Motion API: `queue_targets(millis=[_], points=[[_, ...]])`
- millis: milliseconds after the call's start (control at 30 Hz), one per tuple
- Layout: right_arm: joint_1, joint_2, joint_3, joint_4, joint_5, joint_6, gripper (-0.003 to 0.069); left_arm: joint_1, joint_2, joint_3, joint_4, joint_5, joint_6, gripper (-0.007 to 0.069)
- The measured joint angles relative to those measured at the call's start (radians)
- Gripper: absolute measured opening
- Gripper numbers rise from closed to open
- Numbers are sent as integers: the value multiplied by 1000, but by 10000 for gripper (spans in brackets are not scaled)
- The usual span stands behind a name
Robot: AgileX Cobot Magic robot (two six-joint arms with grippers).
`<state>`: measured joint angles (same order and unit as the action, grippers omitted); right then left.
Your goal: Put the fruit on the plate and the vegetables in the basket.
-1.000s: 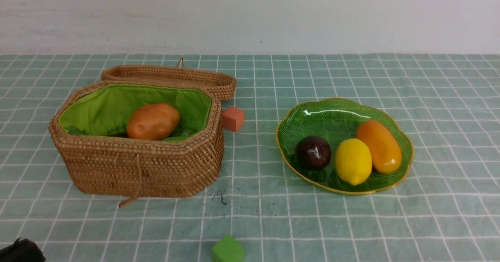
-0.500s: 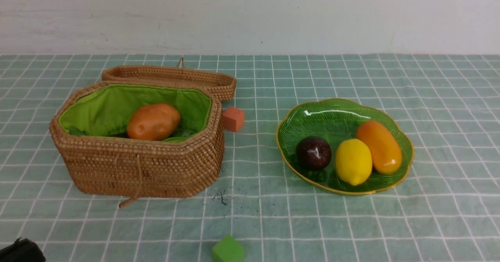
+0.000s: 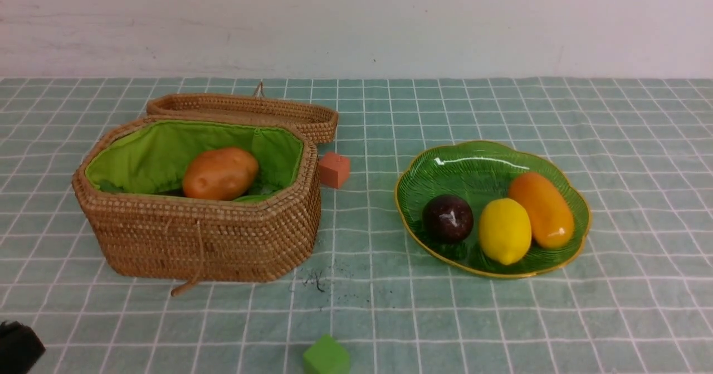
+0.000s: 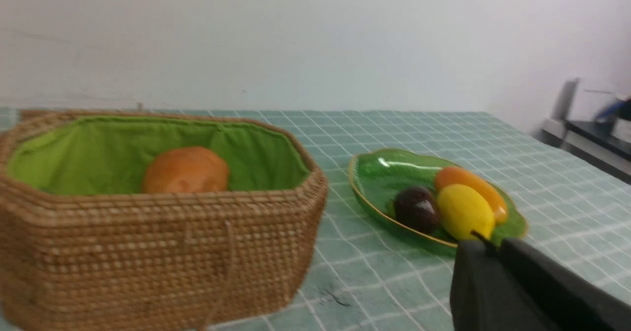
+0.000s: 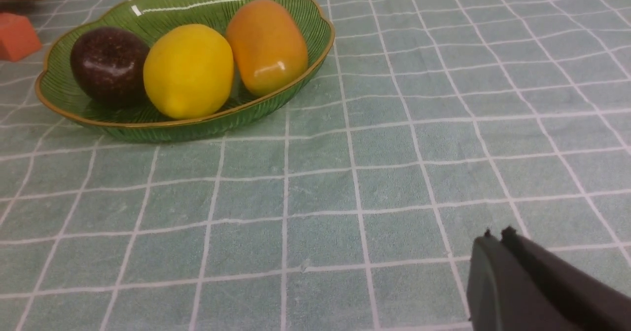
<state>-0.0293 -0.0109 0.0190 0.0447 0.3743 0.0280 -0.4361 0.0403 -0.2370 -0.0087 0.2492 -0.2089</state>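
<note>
Fruit sits sorted: the dark purple mangosteen (image 3: 447, 218), yellow lemon (image 3: 504, 230) and orange-yellow mango (image 3: 540, 209) lie side by side in the ribbed green glass plate (image 3: 479, 162), right of centre. In the green-lined wicker basket (image 3: 200, 240), left of centre, only the brown-orange potato (image 3: 220, 173) shows clearly. Both end effectors, left end effector (image 4: 485, 244) and right end effector (image 5: 495, 235), are pressed together, holding nothing, low near the frame's bottom. To my eye the sorting looks finished; next is likely just parking the arms.
</note>
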Motion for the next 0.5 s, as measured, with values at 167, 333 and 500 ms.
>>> queue_targets(millis=[167,333,500], points=[[0,0,0,0,1,0,-1,241,-50,65,-21,-31,0,-13],[0,0,0,0,1,0,3,335,-51,205,-52,-35,0,-13],[0,0,0,1,1,0,7,345,-51,266,-74,118,0,-13]])
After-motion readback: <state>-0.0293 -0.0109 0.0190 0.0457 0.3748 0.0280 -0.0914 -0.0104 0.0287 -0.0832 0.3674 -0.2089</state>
